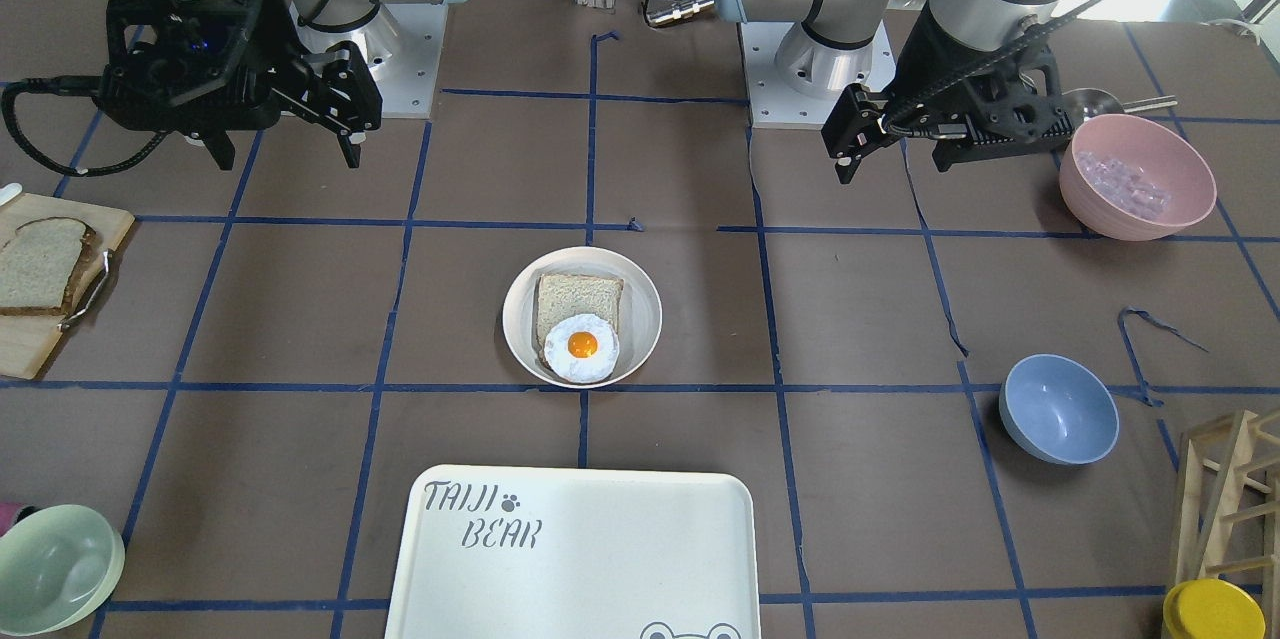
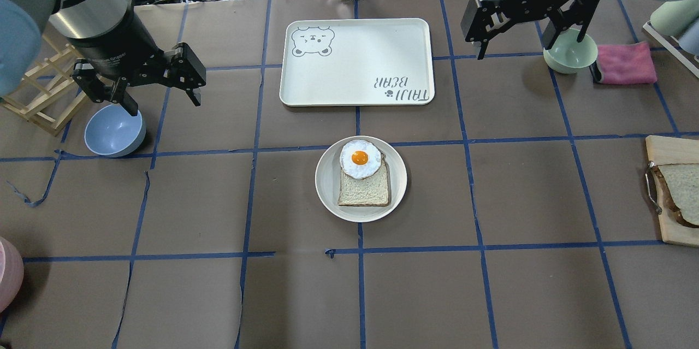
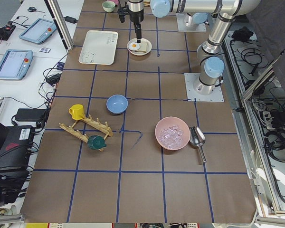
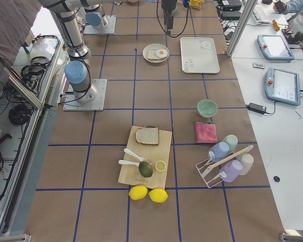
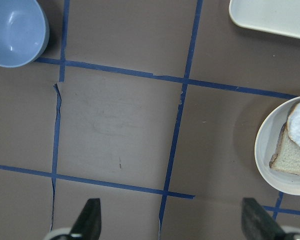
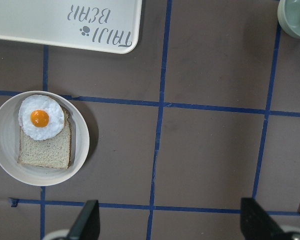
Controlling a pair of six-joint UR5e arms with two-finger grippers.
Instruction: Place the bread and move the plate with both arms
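Observation:
The bread (image 1: 40, 264), with dark crust and speckled crumb, lies on a wooden cutting board (image 1: 30, 344) at the table's end on my right; it also shows in the overhead view (image 2: 680, 190). The plate (image 2: 326, 179) sits mid-table and holds a paler square slice (image 2: 363, 190) with a fried egg (image 2: 360, 159) on it. My left gripper (image 2: 164, 106) hangs open and empty above the table, left of the plate. My right gripper (image 2: 514, 49) hangs open and empty at the far right, well above the table. Both are far from the bread and the plate.
The white "TAIJI BEAR" tray (image 2: 355, 59) lies just beyond the plate. A blue bowl (image 2: 114, 130) and a wooden rack (image 2: 38, 98) are to the left of my left gripper. A green bowl (image 2: 568, 54) and a pink cloth (image 2: 625, 63) are by my right. A pink bowl (image 1: 1137, 176) stands near the left base.

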